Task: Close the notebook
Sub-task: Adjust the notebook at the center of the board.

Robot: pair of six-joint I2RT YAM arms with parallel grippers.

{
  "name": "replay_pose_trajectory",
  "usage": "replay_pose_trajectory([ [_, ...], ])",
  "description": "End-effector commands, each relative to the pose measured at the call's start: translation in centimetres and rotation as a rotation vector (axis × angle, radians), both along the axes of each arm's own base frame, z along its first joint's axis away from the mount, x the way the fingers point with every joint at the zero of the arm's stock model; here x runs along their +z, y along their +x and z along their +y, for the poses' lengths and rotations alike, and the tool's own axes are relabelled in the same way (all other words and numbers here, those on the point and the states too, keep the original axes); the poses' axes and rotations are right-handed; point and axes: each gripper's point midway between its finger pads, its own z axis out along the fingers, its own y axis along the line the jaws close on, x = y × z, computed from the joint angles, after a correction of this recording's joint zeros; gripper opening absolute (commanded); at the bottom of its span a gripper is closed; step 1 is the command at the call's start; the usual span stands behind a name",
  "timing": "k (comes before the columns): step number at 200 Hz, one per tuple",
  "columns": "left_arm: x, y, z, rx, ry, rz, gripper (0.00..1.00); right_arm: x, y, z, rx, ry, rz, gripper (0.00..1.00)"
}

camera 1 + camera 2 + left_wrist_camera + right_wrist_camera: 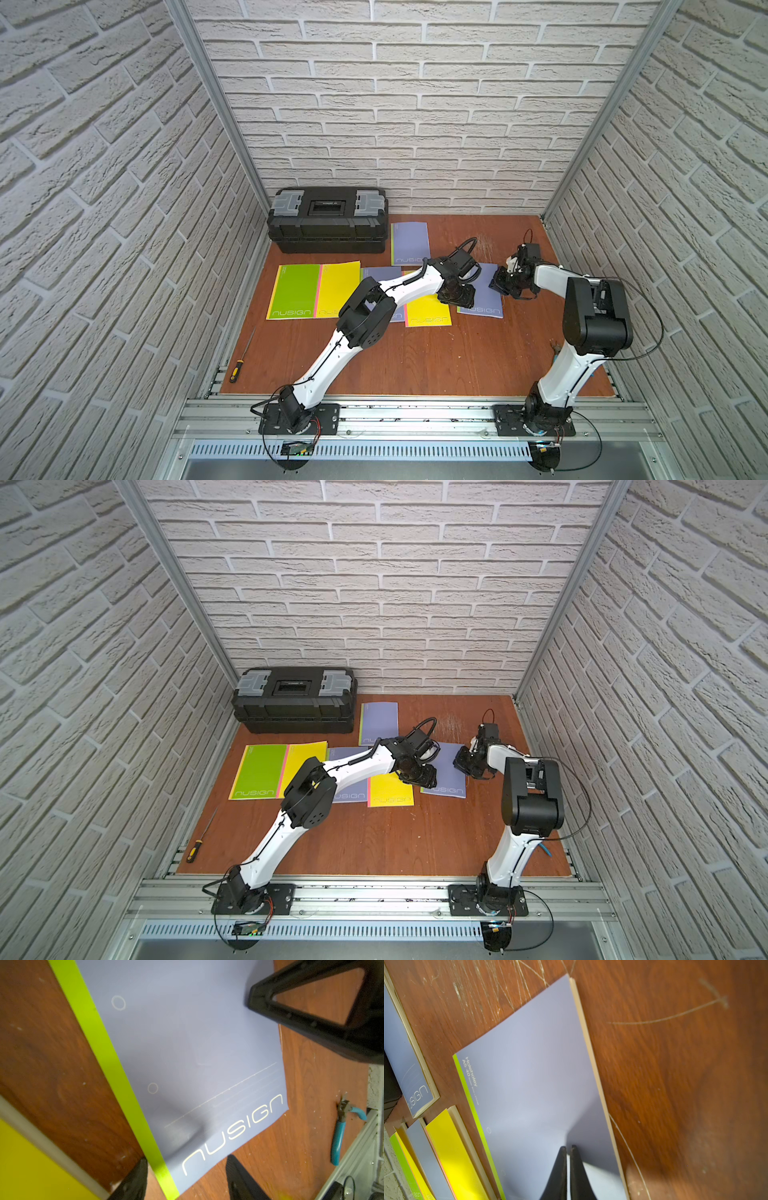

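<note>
The notebook (486, 293) (451, 766) is purple with a lime spine strip and lies flat on the wooden table, its cover up. In the left wrist view the notebook (197, 1053) shows its printed cover, with my left gripper (187, 1158) open and its jaws straddling the corner by the spine. In a top view the left gripper (457, 297) sits over the notebook's left part. My right gripper (568, 1147) (498, 284) is shut and empty, its tips over the cover (533, 1084) near the page edge. Whether they touch it is unclear.
A black toolbox (328, 220) stands at the back left. Other notebooks lie around: purple (410, 243) behind, yellow (428, 313) beside, green and yellow (311, 291) to the left. A screwdriver (239, 368) lies by the table's left edge and blue-handled cutters (338, 1136) by the right edge.
</note>
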Motion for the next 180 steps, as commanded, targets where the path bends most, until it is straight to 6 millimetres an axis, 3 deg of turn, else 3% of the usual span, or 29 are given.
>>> replay_pose_trajectory([
  [1, -0.5, -1.3, -1.3, -0.045, -0.03, 0.039, 0.6, -1.7, -2.2, 0.3, 0.008, -0.022, 0.098, 0.09],
  [45, -0.1, -2.9, -2.9, -0.09, -0.095, 0.086, 0.6, -1.4, -2.0, 0.0, 0.003, -0.022, 0.095, 0.09],
  [99, 0.4, -2.5, -2.7, -0.083, -0.094, 0.063, 0.61, -1.5, -2.3, 0.0, 0.011, -0.026, 0.1, 0.09],
  [134, 1.7, 0.7, 0.8, 0.002, -0.029, -0.024, 0.6, -1.4, -2.3, 0.0, 0.011, -0.028, 0.099, 0.09],
  [180, 5.5, 4.1, 6.3, 0.089, 0.014, -0.122, 0.6, -1.3, -2.1, 0.0, 0.017, -0.031, 0.095, 0.08],
])
